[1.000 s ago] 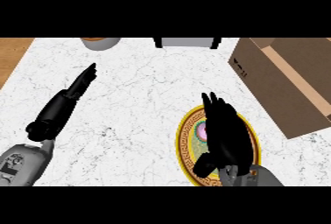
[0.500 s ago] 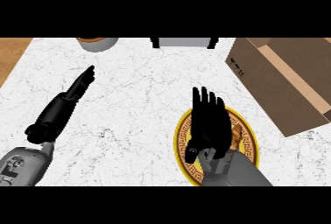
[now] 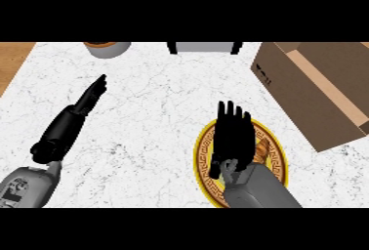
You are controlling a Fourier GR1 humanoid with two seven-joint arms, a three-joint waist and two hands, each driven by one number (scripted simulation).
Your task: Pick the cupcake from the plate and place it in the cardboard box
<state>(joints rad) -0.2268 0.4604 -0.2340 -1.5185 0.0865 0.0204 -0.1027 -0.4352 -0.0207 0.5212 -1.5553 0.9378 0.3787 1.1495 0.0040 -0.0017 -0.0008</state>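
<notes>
I can see only part of the cupcake. My black right hand, fingers straight and close together, covers the middle of the round gold-rimmed plate on the white marble counter. The open brown cardboard box stands apart at upper right. My left hand lies well left, fingers straight, pressed together.

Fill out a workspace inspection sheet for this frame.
Surface: white marble counter.
Job's things: round gold-rimmed plate under the right hand; cupcake partly hidden from view; open brown cardboard box at right.
Clutter: grey pot with orange top and grey black-framed object at the far edge.
Hands: left hand open, resting at left; right hand open, fingers straight, over the plate.
Cables: nothing seen.
Surroundings: brown wooden surface at far left.
</notes>
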